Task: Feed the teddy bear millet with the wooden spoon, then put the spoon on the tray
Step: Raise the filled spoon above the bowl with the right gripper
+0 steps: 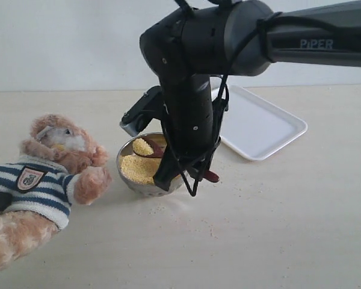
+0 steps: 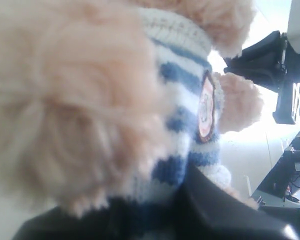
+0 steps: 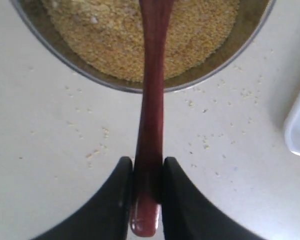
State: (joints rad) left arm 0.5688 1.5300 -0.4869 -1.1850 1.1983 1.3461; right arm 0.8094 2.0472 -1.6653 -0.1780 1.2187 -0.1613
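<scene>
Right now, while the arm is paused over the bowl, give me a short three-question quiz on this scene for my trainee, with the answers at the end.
1. True or false: the wooden spoon lies on the tray.
2. The right gripper is: A open, B shut on the spoon's handle, C shut on the tray's rim.
3. In the exterior view, on which side of the steel bowl does the teddy bear lie?

Key: 1 false, since its tip reaches into the bowl; 2 B; 3 the left.
</scene>
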